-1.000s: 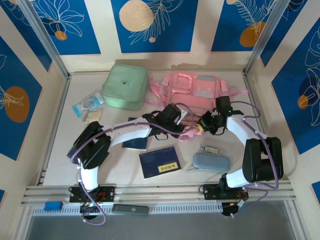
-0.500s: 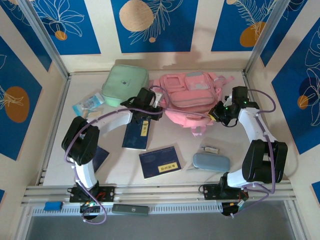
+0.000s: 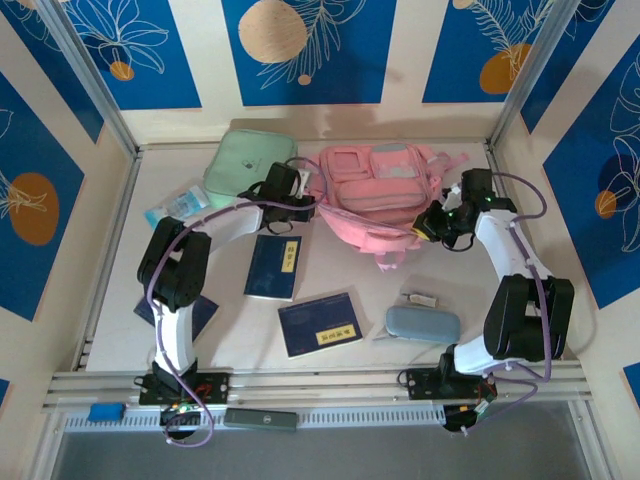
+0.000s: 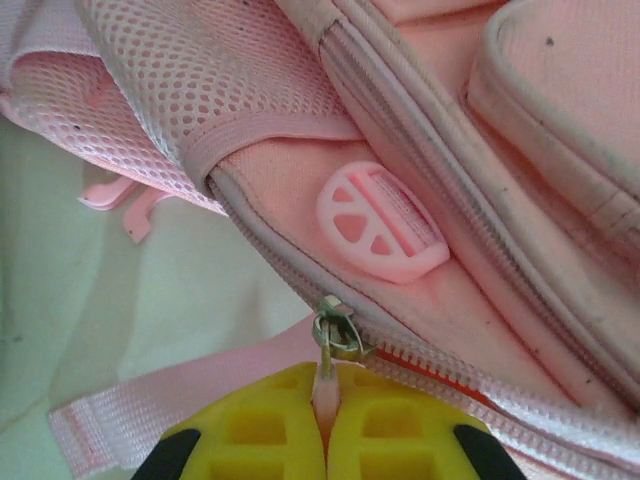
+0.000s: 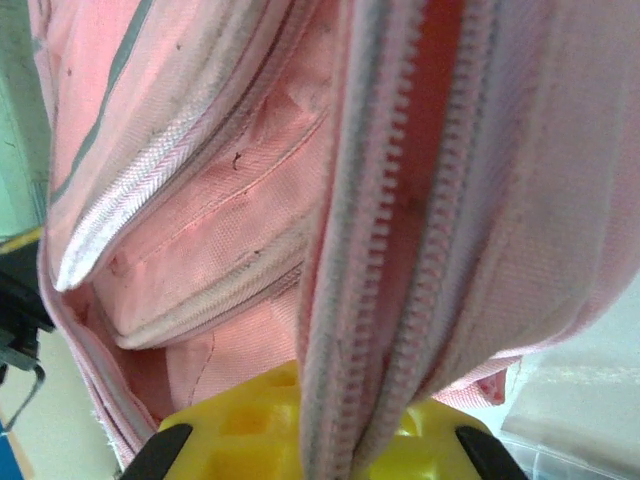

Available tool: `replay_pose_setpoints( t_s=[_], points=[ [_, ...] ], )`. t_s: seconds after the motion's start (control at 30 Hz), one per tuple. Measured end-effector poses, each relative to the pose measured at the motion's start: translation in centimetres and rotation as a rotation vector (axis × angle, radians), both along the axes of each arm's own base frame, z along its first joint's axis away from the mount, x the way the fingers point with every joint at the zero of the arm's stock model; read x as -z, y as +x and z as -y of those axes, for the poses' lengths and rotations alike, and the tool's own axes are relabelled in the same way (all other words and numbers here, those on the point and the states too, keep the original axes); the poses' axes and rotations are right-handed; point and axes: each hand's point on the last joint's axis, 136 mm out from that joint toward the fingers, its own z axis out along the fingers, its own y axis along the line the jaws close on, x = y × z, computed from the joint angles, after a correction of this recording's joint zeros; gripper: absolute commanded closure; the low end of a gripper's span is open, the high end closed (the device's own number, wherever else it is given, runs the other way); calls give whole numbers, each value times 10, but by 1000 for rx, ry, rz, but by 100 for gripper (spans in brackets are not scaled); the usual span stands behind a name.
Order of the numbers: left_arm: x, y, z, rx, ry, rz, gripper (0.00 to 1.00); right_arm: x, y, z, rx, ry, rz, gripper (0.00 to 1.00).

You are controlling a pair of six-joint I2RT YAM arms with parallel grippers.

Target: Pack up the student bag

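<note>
I've got the student bag (image 3: 375,195) at the desk's (image 3: 238,332) far edge, right of centre. Left gripper (image 4: 325,420) is pinched tight on its zip pull (image 4: 338,335). Right gripper (image 5: 325,440) is clamped on the bag's zipper edge. Mint green case (image 3: 245,170) sits just beside the bag; 3 navy booklets (image 3: 274,266) and a grey-blue pouch (image 3: 422,323) lie nearer me.

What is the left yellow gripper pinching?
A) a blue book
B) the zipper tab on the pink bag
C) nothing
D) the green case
B: in the left wrist view the left gripper is shut on the zipper tab of the pink bag.
</note>
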Motion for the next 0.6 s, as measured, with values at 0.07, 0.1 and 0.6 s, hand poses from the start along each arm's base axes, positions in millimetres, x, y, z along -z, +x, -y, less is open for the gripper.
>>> replay_pose_setpoints(
  t_s=[0.07, 0.1, 0.6],
  points=[
    [1, 11, -2, -19, 5, 0, 100, 1, 2, -7, -21, -8, 2, 100],
    [2, 15, -2, -24, 10, -4, 100, 2, 2, -10, -30, -8, 1, 100],
    [-12, 27, -6, -50, 0, -24, 46, 30, 18, -16, -25, -31, -35, 57]
  ],
)
